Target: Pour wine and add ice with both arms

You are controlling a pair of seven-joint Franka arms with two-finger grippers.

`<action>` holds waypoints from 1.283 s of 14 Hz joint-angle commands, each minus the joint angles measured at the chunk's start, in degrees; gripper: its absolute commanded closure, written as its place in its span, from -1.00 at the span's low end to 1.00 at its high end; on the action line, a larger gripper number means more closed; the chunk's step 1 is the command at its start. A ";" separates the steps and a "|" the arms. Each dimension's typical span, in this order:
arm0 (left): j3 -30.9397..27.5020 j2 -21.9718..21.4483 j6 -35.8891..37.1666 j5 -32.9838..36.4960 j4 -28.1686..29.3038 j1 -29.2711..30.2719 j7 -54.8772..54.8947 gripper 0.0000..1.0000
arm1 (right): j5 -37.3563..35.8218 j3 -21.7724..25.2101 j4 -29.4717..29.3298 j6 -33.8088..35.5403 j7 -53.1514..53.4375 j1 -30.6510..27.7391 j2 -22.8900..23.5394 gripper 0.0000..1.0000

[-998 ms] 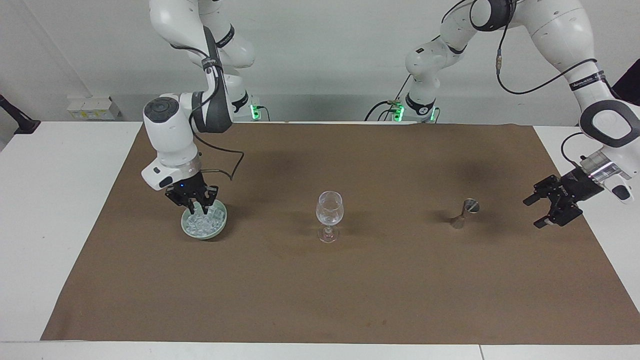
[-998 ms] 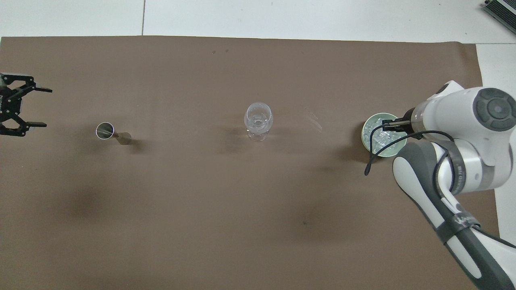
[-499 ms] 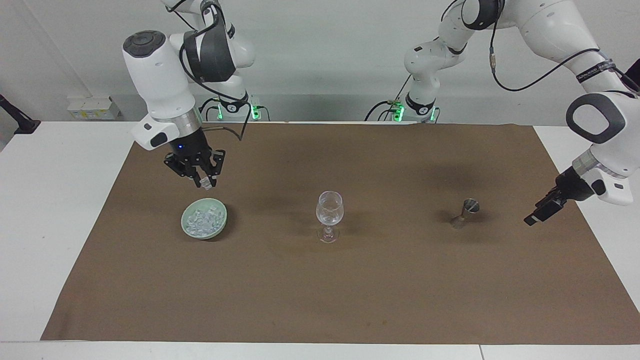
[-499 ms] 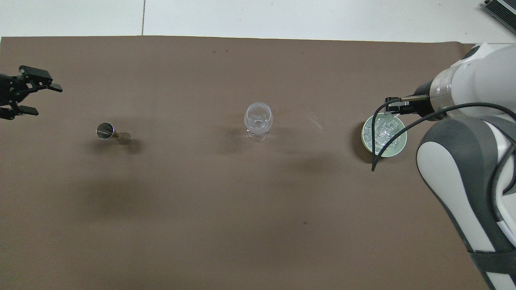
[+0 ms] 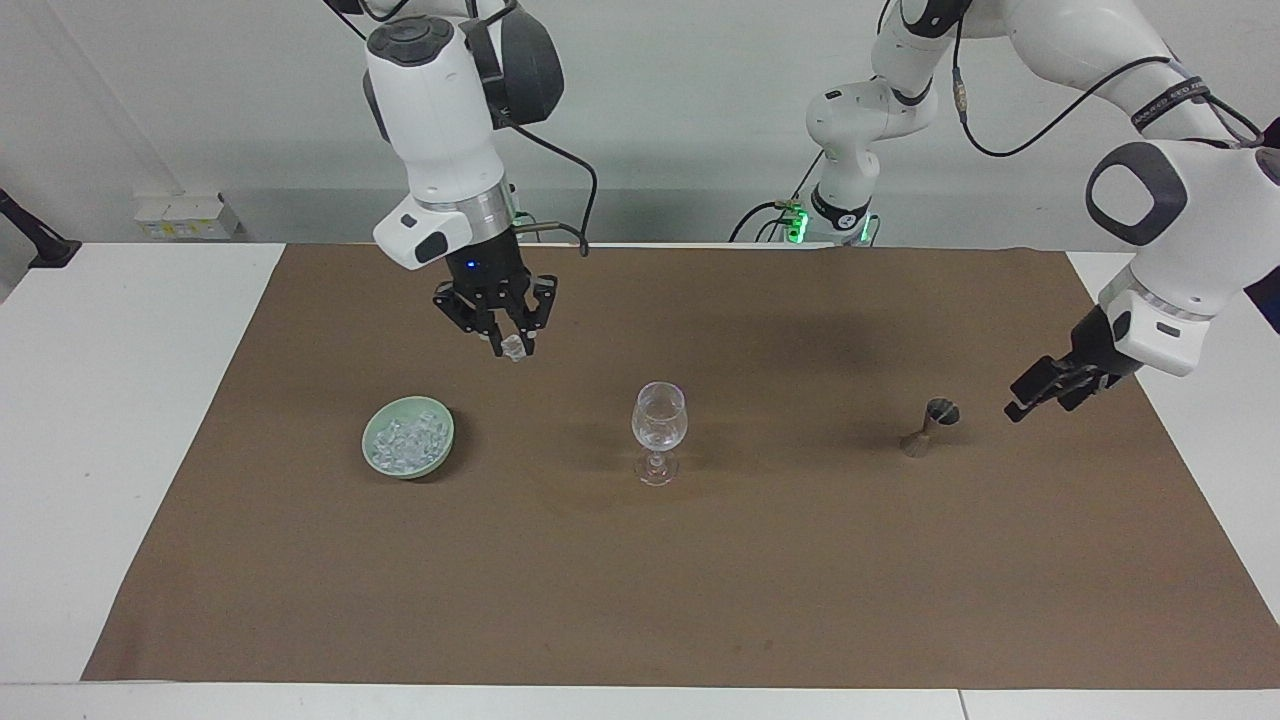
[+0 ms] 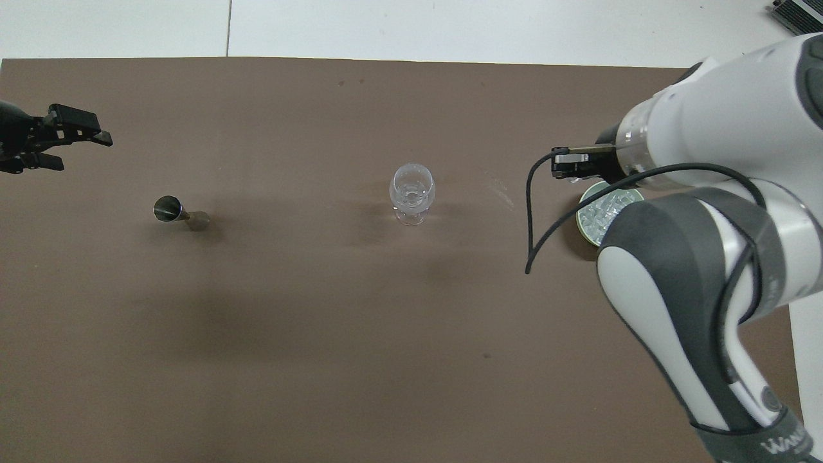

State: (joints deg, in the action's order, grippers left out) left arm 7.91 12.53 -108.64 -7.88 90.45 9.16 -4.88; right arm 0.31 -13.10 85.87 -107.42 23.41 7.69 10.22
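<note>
A pale green bowl (image 5: 442,440) full of ice (image 5: 405,440) stands toward the right arm's end of the mat; the right arm partly hides it in the overhead view (image 6: 588,212). A clear wine glass (image 5: 659,420) stands at the mat's middle (image 6: 412,191). My right gripper (image 5: 506,342) is shut on one ice cube (image 5: 514,348), high in the air between the bowl and the glass; it also shows in the overhead view (image 6: 568,166). A small metal jigger (image 5: 930,425) stands toward the left arm's end (image 6: 173,211). My left gripper (image 5: 1040,392) is open and empty beside the jigger (image 6: 67,145).
A brown mat (image 5: 700,580) covers most of the white table (image 5: 120,420). The right arm's black cable (image 6: 533,212) hangs over the mat beside the bowl.
My right gripper has lifted out of the bowl with an ice cube and moved toward the wine glass. My left gripper has turned and moved closer to the jigger.
</note>
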 commanded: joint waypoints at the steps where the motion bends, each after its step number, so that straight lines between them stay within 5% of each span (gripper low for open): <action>1: -0.96 -5.48 3.32 1.37 3.06 -1.08 5.04 -1.00 | 0.21 -0.26 -5.61 2.04 3.91 2.50 3.74 1.00; 8: -0.88 -15.42 18.71 4.71 2.62 -2.57 6.28 -1.00 | 1.27 -1.65 -13.00 -2.35 9.45 7.61 12.18 1.00; 13: -0.96 -16.22 21.28 4.45 2.54 -2.40 5.76 -1.00 | 0.92 -2.37 -17.58 -3.76 10.78 9.98 17.98 1.00; 18: -0.97 -17.18 22.50 4.36 2.45 -2.31 5.67 -1.00 | -3.92 -2.45 -14.42 -1.74 10.16 9.81 17.11 1.00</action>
State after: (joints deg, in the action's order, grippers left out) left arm 7.63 -3.05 -87.42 -4.15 92.11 7.60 0.63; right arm -2.14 -14.91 71.31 -109.95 32.82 18.34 27.35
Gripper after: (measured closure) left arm 0.000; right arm 0.661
